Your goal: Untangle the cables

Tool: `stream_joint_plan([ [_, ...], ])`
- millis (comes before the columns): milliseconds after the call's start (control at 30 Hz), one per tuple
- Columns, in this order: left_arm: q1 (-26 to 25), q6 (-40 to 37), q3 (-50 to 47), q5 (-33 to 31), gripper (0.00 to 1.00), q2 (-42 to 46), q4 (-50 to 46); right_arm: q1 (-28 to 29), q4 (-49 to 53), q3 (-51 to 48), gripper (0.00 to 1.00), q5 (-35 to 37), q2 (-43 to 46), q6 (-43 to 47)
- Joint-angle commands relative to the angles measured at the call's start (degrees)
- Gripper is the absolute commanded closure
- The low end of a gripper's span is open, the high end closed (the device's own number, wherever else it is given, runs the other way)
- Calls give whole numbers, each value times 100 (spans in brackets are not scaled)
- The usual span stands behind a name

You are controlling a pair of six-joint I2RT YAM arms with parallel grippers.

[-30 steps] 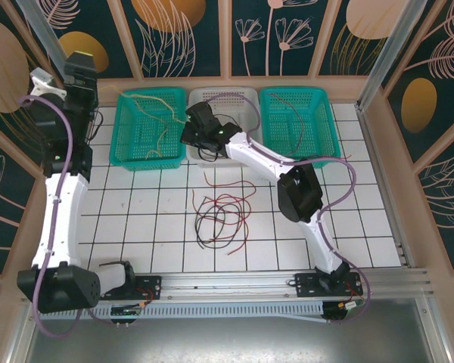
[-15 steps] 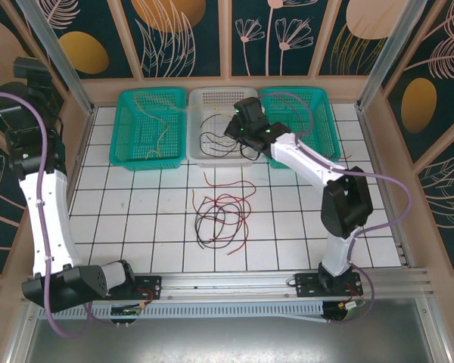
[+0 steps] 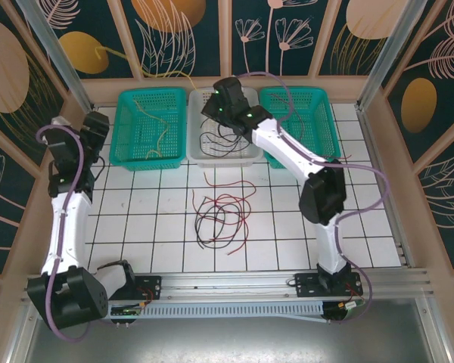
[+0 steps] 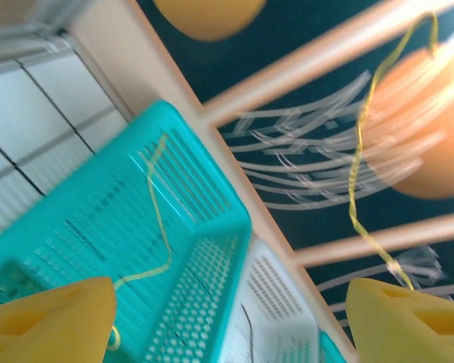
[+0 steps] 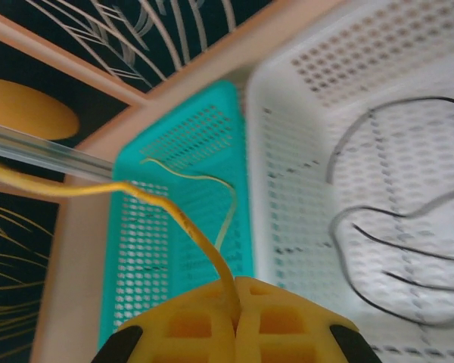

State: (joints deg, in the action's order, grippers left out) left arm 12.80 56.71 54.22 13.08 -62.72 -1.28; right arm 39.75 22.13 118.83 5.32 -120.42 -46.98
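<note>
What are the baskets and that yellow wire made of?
The green basket and the white basket look like hard plastic: smooth, a bit shiny, moulded with rows of little holes. The yellow wire probably has a soft plastic or rubbery coat, since it looks smooth and bends in gentle curves. What is inside it cannot be seen.

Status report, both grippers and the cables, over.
Left gripper open. Right gripper shut on yellow cable by the white basket. Red and black cables tangled on table. Nothing seen blocking.
</note>
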Motion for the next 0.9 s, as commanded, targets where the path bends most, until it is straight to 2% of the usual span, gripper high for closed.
stream_joint_plan([
  [0, -320, 160, -361, 819, 20, 289, 1203, 129, 493, 1087, 100, -121, -782, -391],
  [67, -552, 220, -480, 880, 21, 230, 1357, 139, 477, 1559, 100, -308, -1159, -632],
  [167, -634, 211, -640, 574, 22, 284, 1139, 150, 289, 1959, 100, -497, -1538, -900],
  [300, -629, -17, -697, 544, 23, 89, 963, 202, -354, 1630, 100, -885, -1592, -940],
  [467, -774, 291, -916, 1152, 19, -432, 1929, 336, -849, 1234, 100, -1085, -1596, -919],
  [633, -1349, 262, -298, 1179, 16, -1167, 2228, 493, -1012, 1000, 100, -1121, -1590, -1007],
  [733, -1419, 442, 63, 1193, 16, -1718, 2491, 581, -1119, 835, 100, -1138, -1531, -1037],
  [867, -1420, 448, 764, 1341, 21, -2476, 2529, 647, -1270, 547, 100, -1174, -1377, -1033],
])
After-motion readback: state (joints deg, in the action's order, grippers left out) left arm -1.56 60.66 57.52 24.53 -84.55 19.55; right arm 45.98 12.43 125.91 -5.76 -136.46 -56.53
